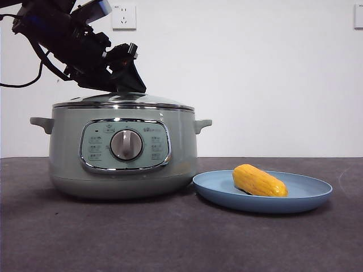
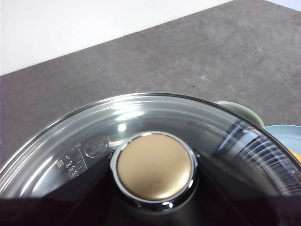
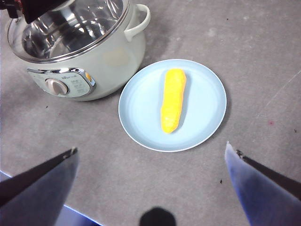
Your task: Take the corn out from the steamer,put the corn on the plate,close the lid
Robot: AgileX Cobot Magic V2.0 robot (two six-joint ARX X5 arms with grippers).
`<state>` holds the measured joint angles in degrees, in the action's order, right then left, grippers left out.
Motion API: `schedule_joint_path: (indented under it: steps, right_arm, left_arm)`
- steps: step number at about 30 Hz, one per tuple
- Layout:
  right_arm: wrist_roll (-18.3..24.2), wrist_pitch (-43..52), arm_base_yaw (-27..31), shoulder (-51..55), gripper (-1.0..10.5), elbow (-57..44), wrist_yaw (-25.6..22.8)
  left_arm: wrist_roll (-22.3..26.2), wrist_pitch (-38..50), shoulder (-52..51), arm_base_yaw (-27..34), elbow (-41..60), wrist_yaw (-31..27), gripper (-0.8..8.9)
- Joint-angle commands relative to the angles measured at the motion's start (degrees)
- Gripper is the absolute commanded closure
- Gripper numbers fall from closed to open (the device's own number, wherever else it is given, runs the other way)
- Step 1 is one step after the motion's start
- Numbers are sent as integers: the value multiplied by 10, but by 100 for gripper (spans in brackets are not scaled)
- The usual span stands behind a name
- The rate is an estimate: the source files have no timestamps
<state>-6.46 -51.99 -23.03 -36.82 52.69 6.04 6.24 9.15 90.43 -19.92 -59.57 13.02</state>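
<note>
Now, your status:
Done: corn [image 3: 173,100] on plate [image 3: 207,122]; lid [image 1: 123,100] on steamer [image 1: 68,164].
Left gripper [image 1: 126,79]: over the knob [image 2: 155,166]; grip unclear.
Right gripper [image 3: 150,188]: spread, empty.
Left: withdraw.

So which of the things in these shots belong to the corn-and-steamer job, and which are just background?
Part of the job:
- corn, lying on the plate
- steamer
- lid, on the steamer
- left gripper at the lid's knob
- right gripper, jaws apart above the table

Just there:
- wall socket

Small markings stand on the steamer [image 1: 122,150] panel and embossed on the lid [image 2: 94,146] glass; none is legible.
</note>
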Motion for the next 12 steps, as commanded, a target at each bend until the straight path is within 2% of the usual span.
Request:
schedule_joint_path:
  steps: [1, 10, 11, 12]
  right_arm:
    - [0, 2, -1, 1, 349, -5, 1]
    - [2, 3, -1, 1, 349, -5, 1]
    - [3, 3, -1, 1, 349, -5, 1]
    - [5, 3, -1, 1, 349, -5, 1]
  left_arm:
    - [0, 12, 2, 0, -8, 1, 822]
    - [0, -51, 2, 0, -8, -9, 806]
    - [-1, -49, 2, 0, -8, -9, 774]
    - [-2, -48, 1, 0, -8, -9, 702]
